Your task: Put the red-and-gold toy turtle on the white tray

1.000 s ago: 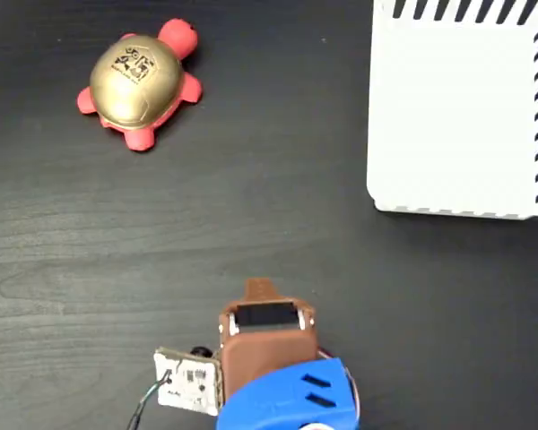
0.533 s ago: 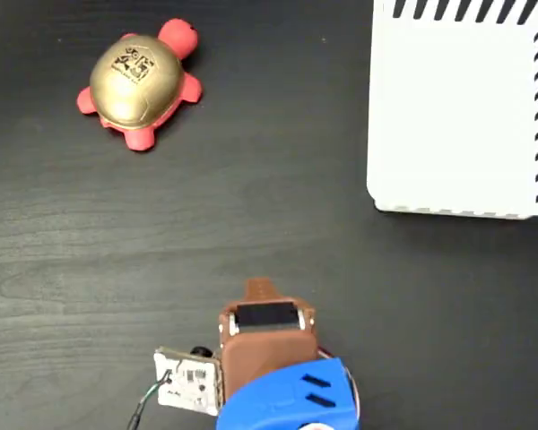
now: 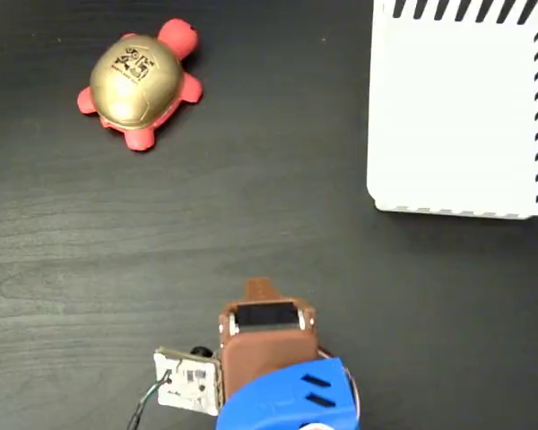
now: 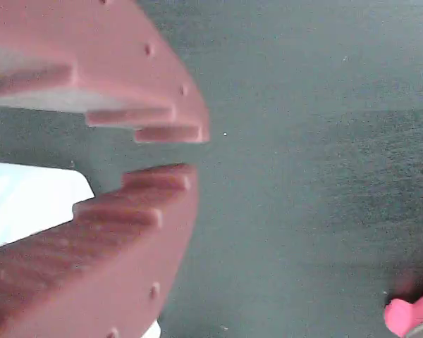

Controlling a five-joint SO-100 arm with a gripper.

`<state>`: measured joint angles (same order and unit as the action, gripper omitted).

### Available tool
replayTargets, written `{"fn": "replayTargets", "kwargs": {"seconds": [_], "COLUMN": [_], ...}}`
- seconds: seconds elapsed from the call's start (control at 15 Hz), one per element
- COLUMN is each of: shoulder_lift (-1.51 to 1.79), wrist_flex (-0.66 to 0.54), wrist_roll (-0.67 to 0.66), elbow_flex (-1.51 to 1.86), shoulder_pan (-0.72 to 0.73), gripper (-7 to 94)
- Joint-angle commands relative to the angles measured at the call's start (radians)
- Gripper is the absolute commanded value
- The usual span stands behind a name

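Nothing's done yet: the red-and-gold toy turtle point(image 3: 140, 82) sits on the dark surface point(image 3: 251, 206), well apart from the white tray point(image 3: 457, 116), and the gripper point(image 4: 170, 151) hangs empty (fingers point(image 4: 155, 204) only slightly apart), so the whole grab-and-carry is left.

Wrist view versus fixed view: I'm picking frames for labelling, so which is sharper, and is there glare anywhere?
Fixed view: sharp, evenly lit; the shiny gold-shelled, coral-red toy turtle shows only a soft sheen, and the large flat white tray with black stripes is bright but keeps its edges. Wrist view: the reddish-brown end effector is close and soft-focused, and the turtle's red edge is blurred at the corner.
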<state>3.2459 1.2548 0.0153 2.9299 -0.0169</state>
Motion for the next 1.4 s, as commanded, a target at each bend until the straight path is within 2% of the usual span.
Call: {"fn": "replayTargets", "kwargs": {"seconds": [0.0, 1.13, 1.33], "shoulder_lift": [0.005, 0.005, -0.094], "wrist_flex": [0.015, 0.015, -0.043], "wrist_roll": [0.017, 0.020, 0.032], "elbow_flex": [-0.011, -0.011, -0.018], "shoulder_pan": [-0.002, -0.003, -0.014], "gripper": [0, 0, 1]}}
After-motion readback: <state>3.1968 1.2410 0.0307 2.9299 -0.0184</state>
